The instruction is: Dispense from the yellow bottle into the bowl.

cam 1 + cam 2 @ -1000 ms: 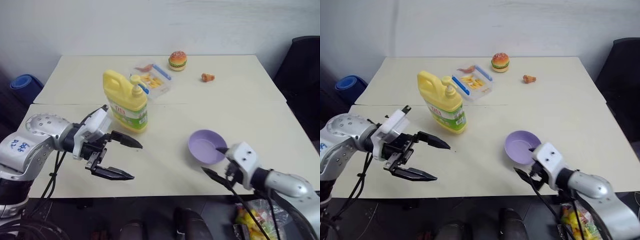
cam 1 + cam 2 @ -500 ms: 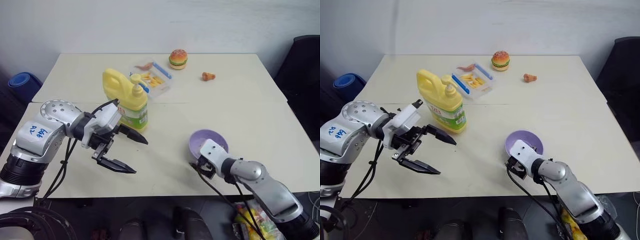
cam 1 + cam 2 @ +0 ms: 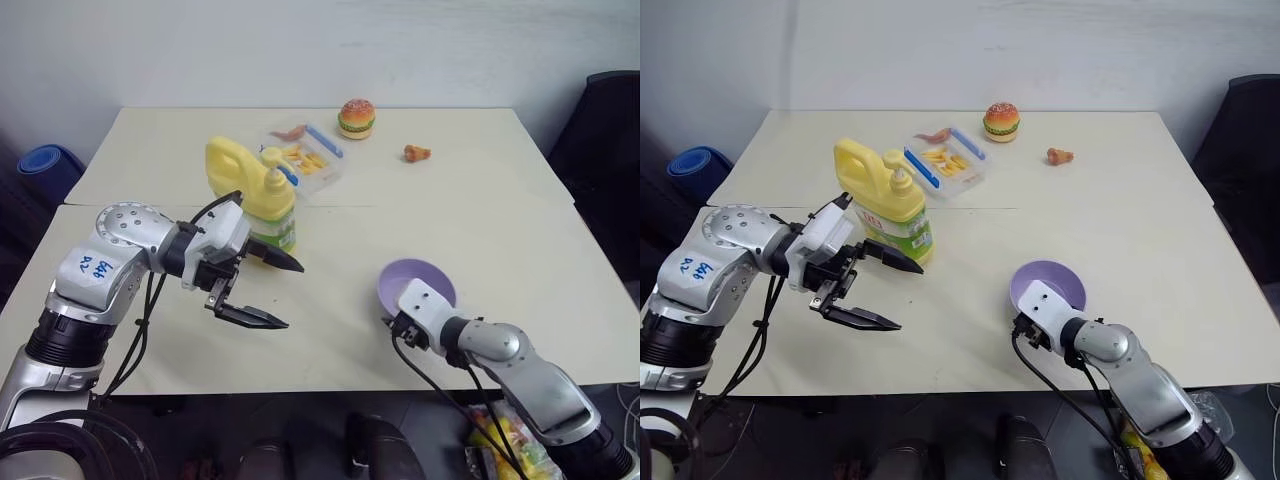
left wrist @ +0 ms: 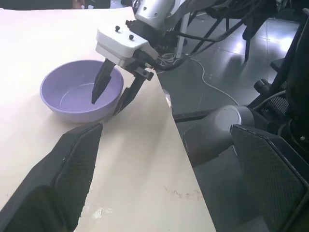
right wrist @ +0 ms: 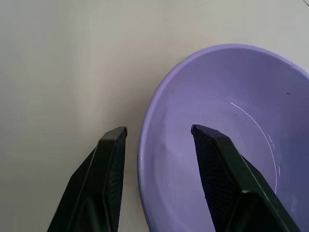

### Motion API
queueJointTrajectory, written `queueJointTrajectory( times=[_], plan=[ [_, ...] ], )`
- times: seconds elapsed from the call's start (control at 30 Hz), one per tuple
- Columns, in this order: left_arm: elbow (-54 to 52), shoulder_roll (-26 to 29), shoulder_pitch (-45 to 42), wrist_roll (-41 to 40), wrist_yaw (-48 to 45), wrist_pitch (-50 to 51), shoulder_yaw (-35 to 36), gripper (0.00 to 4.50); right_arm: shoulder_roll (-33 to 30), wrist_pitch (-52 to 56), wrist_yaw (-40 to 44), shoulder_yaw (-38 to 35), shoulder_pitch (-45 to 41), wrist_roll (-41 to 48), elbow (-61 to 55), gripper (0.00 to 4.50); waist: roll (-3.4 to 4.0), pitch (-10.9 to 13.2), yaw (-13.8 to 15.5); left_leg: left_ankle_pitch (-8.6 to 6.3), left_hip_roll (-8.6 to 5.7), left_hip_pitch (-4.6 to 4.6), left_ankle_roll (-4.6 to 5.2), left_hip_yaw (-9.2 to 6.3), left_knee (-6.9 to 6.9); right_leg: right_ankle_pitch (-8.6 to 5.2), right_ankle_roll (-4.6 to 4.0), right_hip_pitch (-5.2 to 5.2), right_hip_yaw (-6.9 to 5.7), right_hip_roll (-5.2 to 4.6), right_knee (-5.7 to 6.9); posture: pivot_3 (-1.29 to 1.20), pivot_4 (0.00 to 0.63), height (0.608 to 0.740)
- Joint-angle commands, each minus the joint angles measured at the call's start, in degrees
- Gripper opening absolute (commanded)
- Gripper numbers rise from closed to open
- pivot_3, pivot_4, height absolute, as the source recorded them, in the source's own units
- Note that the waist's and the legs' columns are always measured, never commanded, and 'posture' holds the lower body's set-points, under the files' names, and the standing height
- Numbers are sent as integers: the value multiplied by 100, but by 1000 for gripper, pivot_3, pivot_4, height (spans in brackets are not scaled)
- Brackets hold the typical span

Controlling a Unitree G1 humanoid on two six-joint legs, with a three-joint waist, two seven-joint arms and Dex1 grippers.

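The yellow bottle (image 3: 252, 192) stands upright at the table's left centre, its pump top pointing right. My left gripper (image 3: 292, 296) hovers just in front of and right of the bottle's base; it is open wide, holds nothing, and points right. The lavender bowl (image 3: 425, 278) sits near the table's front edge on the right. My right gripper (image 5: 158, 129) straddles the bowl's near rim (image 5: 145, 145), one finger inside and one outside, with gaps to the rim on both sides. The left wrist view shows the same straddle at the bowl (image 4: 72, 94).
A clear blue-edged tray (image 3: 312, 160) of fries stands right behind the bottle. A toy burger (image 3: 355, 118) and a small orange food piece (image 3: 415, 153) lie at the back. The table's front edge (image 3: 330, 385) runs just below both grippers.
My right gripper dropped and moved in onto the bowl's near rim, and its jaws narrowed. My left gripper moved forward and right, closer to the bottle's base, still open wide.
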Motion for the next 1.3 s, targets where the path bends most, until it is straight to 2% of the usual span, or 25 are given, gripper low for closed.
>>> queueJointTrajectory(
  times=[0.03, 0.1, 0.23, 0.27, 0.47, 0.57, 0.67, 0.77, 0.97, 1.07, 1.13, 1.3],
  plan=[
    [-18, -15, -176, 37, 5, -84, 145, 4500, 45, -140, 37, -88, 36, -84, -55, 2030, 0, 0, 1, 0, 0, 0, 0, 0, 0, 0, 0, 0, 0, 0, 0, 0, 150, 740],
    [20, -30, -229, 54, -4, -84, 141, 4500, 71, -143, 30, -91, 67, -104, -37, 1616, 0, 0, 2, 0, 0, 0, 0, 0, 0, 0, 0, 0, 0, 0, 0, 0, 150, 740],
    [106, -59, -344, 84, -26, -87, 134, 4500, 120, -160, 18, -97, 129, -130, -50, 239, 0, 0, 2, 0, -2, -1, 0, 1, 0, 0, 0, 0, -1, 0, 0, 0, 150, 740],
    [127, -70, -378, 79, -26, -67, 139, 4500, 130, -159, 17, -110, 140, -132, -75, 58, -1, 0, 2, 0, -2, -1, 0, 0, 0, 0, 0, 0, -1, 0, 0, 0, 150, 740],
    [247, -117, -456, 137, 6, -78, 165, 4500, 35, -143, 48, -221, 168, -192, -348, 58, -1, -1, 3, 0, -1, 0, 0, 0, 2, 0, 0, 0, -1, 0, 2, 0, 150, 740],
    [342, -141, -560, 107, 125, -21, 295, 4500, -288, -121, 353, -322, -31, -166, -553, 58, -1, 0, 3, 0, -2, 0, 0, 1, 3, 0, 1, 0, -2, 0, 2, 0, 150, 740],
    [493, -112, -844, -77, 262, 220, 563, 4500, -729, -219, 908, -450, -522, -27, -562, 58, -6, 3, -4, 0, -2, -3, 2, 2, 11, 3, 4, -1, -5, 0, 2, 0, 150, 740],
    [832, -46, -1330, -300, 387, 569, 927, 4500, -921, -329, 1515, -424, -1374, 172, -217, 58, -7, 4, -12, 1, 0, -2, 3, 3, 18, 3, 5, -2, -7, 3, 3, 0, 150, 740],
    [1859, 159, -2130, -64, 343, 406, 1208, 4500, -514, -297, 2492, 84, -3090, 469, 624, 58, -7, 4, -17, 1, 1, 0, 2, 4, 16, 2, 3, -3, -25, 7, 12, 0, 150, 740],
    [2993, 167, -2675, 396, 210, -211, 1061, 3945, -84, -600, 2988, 578, -4080, 310, 1409, 0, -8, 5, -24, 0, -2, -5, 3, 11, 25, 3, 4, -4, -41, 6, 13, 0, 150, 740],
    [3537, 49, -3007, 553, 39, -375, 942, 3390, 170, -805, 3226, 825, -4603, 192, 1972, 0, -8, 5, -37, 0, -3, -9, 3, 17, 33, 3, 5, -7, -44, 6, 19, 0, 150, 740],
    [4450, -330, -3513, 1029, -126, -1032, 711, 1858, 527, -1243, 3682, 1133, -5282, -19, 2856, 0, -8, 4, -10, 0, -3, -52, 4, 21, 59, 3, 4, -18, -80, -3, 20, 0, 150, 740]
  ],
)
